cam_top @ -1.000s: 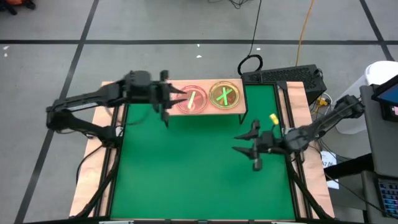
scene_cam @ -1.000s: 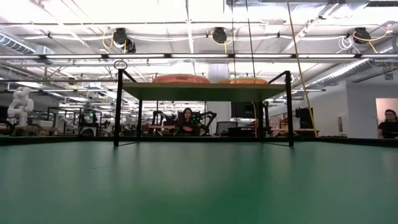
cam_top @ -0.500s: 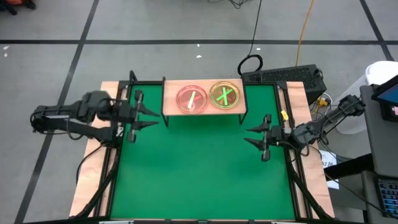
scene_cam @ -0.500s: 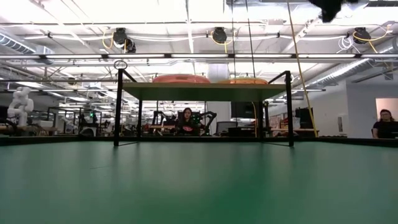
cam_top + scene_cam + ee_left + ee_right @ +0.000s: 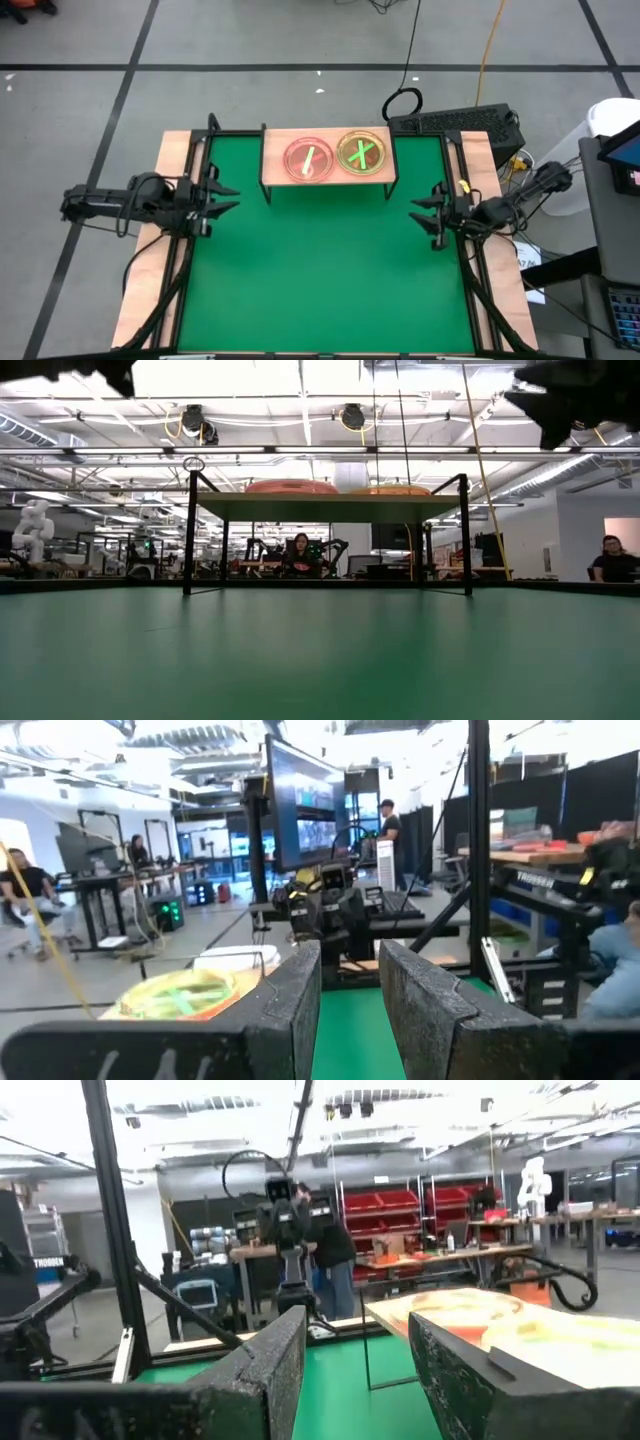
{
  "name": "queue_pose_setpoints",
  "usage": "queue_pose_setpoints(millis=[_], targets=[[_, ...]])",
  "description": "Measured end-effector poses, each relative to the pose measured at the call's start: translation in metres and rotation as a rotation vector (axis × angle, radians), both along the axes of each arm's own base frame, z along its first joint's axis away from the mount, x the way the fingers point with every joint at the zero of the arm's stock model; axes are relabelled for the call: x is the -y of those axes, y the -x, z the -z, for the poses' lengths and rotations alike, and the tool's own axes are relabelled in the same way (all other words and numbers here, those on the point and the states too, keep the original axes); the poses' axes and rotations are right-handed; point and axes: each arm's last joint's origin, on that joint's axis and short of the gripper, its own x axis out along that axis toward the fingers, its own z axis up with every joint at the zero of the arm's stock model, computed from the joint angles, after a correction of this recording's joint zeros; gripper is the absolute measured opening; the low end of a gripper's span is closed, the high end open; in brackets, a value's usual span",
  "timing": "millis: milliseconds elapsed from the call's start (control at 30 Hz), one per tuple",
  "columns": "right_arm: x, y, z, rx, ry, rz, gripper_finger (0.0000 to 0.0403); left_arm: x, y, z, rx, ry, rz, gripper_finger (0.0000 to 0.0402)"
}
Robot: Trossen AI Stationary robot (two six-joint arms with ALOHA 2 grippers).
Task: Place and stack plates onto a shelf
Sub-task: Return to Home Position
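Observation:
Two stacks of plates rest on the shelf [image 5: 325,175], a light wooden board on thin black legs at the mat's far edge. The left stack [image 5: 309,160] is pink with a yellow-green bar; the right stack [image 5: 362,153] is green-orange with crossed green bars. In the low view both stacks [image 5: 291,486] [image 5: 391,490] show as low domes on the board. My left gripper [image 5: 227,198] hovers open at the mat's left edge, holding nothing. My right gripper [image 5: 425,212] hovers open at the mat's right edge, holding nothing. Each wrist view shows open fingers and the shelf farther off.
The green mat [image 5: 320,270] covers most of the pale tabletop [image 5: 150,260]. A black frame rail [image 5: 212,130] stands at the far left corner. A keyboard [image 5: 455,122] and cables lie beyond the far right corner. People sit in the room behind the table.
My left gripper drew back from the pink stack on the shelf toward the table's left edge and came nearer. My right gripper moved from over the mat out toward the right edge. Both plate stacks stayed where they were.

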Motion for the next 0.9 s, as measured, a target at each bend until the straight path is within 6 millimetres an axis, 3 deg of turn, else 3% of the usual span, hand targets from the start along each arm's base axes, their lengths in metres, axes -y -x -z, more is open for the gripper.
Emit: queue_pose_setpoints(millis=[200, 667, 900], targets=[[0.002, 0.002, 0.002, 0.000, -0.005, 0.005, 0.0159, 0.000, 0.004, 0.033, 0.039, 0.058, 0.011, 0.0113], [0.002, 0.001, 0.006, -0.031, -0.039, 0.015, 0.0159, 0.000, -0.001, 0.087, 0.017, 0.103, 0.022, 0.0113], [0.002, 0.001, 0.006, -0.034, -0.057, 0.039, 0.0160, 0.000, -0.001, 0.088, -0.002, 0.109, 0.024, 0.0113]])
